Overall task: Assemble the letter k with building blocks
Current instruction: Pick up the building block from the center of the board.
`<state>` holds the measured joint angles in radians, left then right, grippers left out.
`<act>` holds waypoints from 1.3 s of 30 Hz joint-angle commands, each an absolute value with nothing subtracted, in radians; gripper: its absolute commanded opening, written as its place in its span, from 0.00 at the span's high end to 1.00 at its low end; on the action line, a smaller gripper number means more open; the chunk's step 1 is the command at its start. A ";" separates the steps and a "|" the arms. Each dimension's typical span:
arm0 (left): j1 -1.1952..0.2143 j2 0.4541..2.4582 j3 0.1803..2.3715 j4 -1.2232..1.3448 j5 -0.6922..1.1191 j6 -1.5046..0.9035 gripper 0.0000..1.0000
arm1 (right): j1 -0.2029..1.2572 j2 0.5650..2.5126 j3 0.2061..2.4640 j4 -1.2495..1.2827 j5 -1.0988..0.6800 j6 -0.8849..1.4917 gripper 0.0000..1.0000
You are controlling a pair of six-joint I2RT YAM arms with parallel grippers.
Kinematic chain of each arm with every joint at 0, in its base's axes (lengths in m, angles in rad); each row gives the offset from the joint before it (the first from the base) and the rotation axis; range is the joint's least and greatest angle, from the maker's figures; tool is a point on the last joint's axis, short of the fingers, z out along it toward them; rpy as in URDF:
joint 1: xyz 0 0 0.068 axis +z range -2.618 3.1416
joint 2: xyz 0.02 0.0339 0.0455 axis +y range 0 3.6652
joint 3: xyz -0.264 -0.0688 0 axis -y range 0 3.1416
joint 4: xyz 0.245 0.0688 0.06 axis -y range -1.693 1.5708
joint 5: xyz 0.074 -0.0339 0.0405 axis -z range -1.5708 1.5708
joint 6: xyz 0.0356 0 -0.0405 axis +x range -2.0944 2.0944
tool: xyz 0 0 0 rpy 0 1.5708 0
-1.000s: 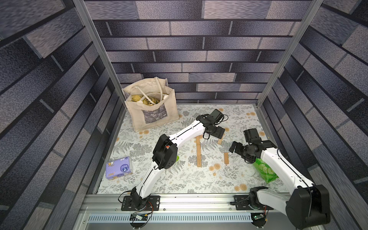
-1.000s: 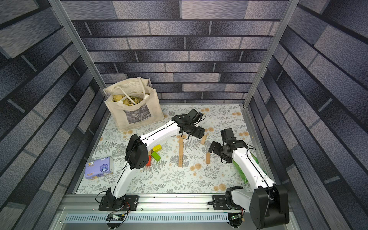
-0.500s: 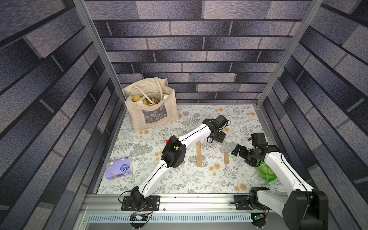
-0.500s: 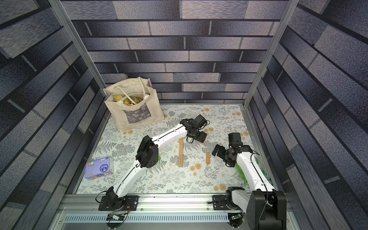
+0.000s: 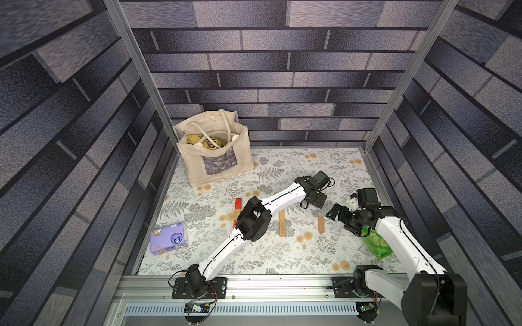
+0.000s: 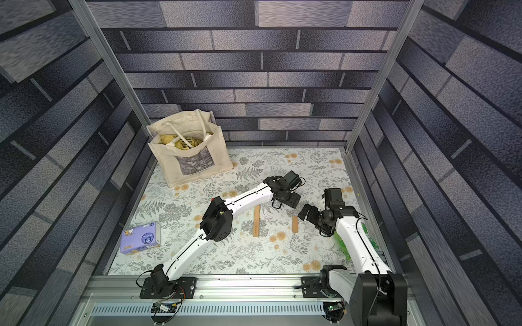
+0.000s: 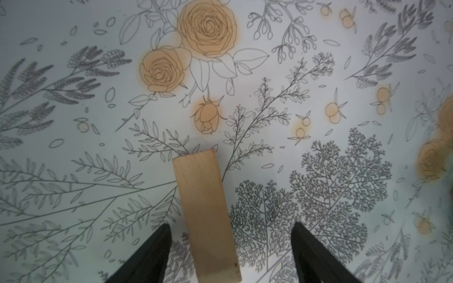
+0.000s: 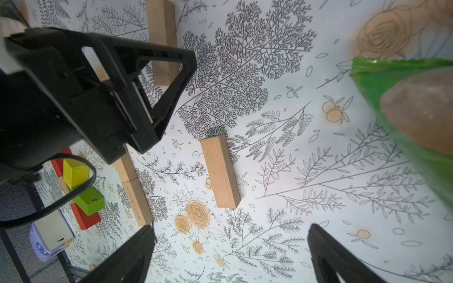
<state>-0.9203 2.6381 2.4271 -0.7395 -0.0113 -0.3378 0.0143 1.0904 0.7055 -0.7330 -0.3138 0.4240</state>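
Note:
A tan block (image 7: 207, 213) lies flat on the floral mat between the fingers of my open left gripper (image 7: 231, 225), with a gap on each side. In both top views that gripper (image 5: 316, 199) hangs low right of centre and hides this block. A straight line of tan blocks (image 5: 282, 224) lies end to end at mid-table. A single tan block (image 5: 320, 223) lies to its right, also seen in the right wrist view (image 8: 220, 171). My right gripper (image 5: 340, 218) hovers open and empty just right of it. Red (image 8: 84, 218), yellow (image 8: 73, 171) and green (image 8: 89, 199) blocks sit in a pile left of the line.
A canvas tote bag (image 5: 217, 161) stands at the back left. A purple tissue pack (image 5: 169, 238) lies near the left wall. A green snack bag (image 5: 377, 245) lies under my right forearm by the right wall. The left arm's elbow (image 5: 252, 221) spans the middle.
My left gripper has come forward and to the right, down over the tan block. The right gripper has turned a little in place.

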 commanded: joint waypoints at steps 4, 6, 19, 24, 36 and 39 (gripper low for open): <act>-0.920 2.678 2.497 -0.754 -0.078 -0.373 0.21 | 0.008 1.069 0.710 -0.751 -0.350 0.406 0.00; -0.917 2.687 2.504 -0.756 -0.078 -0.374 0.23 | 0.007 1.068 0.710 -0.749 -0.351 0.405 0.00; -0.917 2.720 2.515 -0.835 -0.121 -0.377 0.40 | 0.008 1.080 0.704 -0.737 -0.341 0.406 0.00; -0.917 2.706 2.485 -0.816 -0.126 -0.370 0.47 | 0.007 1.085 0.704 -0.735 -0.339 0.404 0.00; -0.917 2.562 2.334 -0.718 -0.116 -0.251 0.78 | 0.007 1.075 0.701 -0.729 -0.317 0.405 0.00; -0.908 2.437 2.171 -0.635 -0.064 -0.177 0.79 | 0.008 1.060 0.693 -0.710 -0.338 0.402 0.00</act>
